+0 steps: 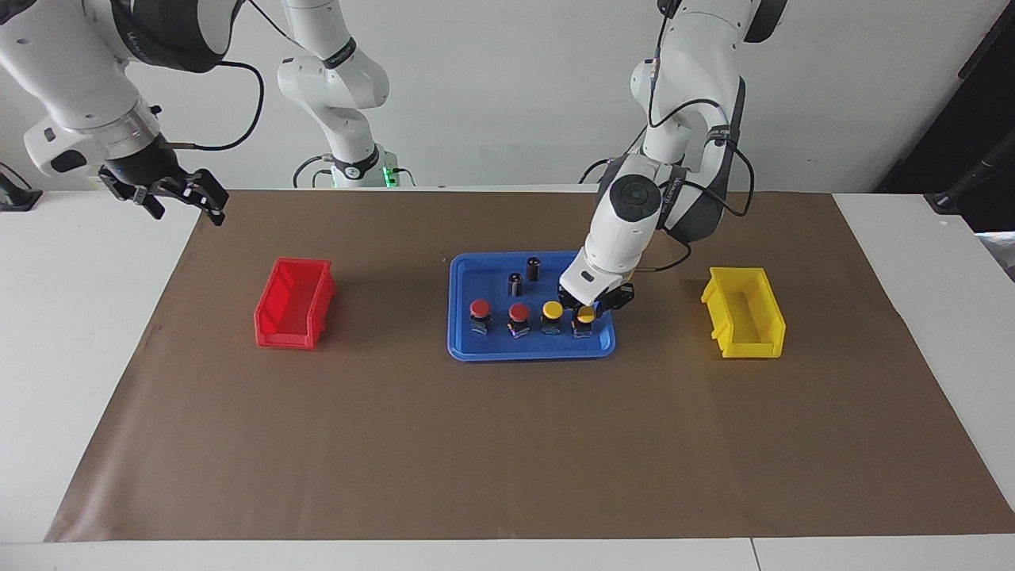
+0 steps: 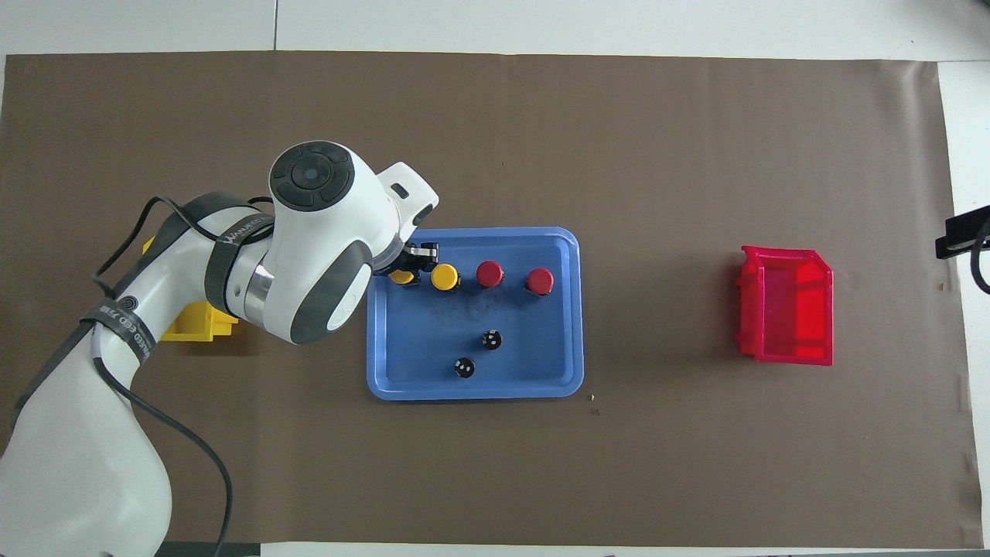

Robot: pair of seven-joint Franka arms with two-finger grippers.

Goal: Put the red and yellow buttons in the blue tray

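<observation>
White arms, grey joints, black cables.

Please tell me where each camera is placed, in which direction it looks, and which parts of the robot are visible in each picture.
Facing view: high, across the table from the robots, looking toward them; both arms show, cut off at the top, the left gripper over the blue tray, the right gripper waiting raised beside the red bin.
Overhead view: high above the robots' end, looking steeply down; the left arm shows, and a bit of the right gripper at the right edge.
Both share the tray, the four buttons, two dark cylinders, red bin and yellow bin.
</observation>
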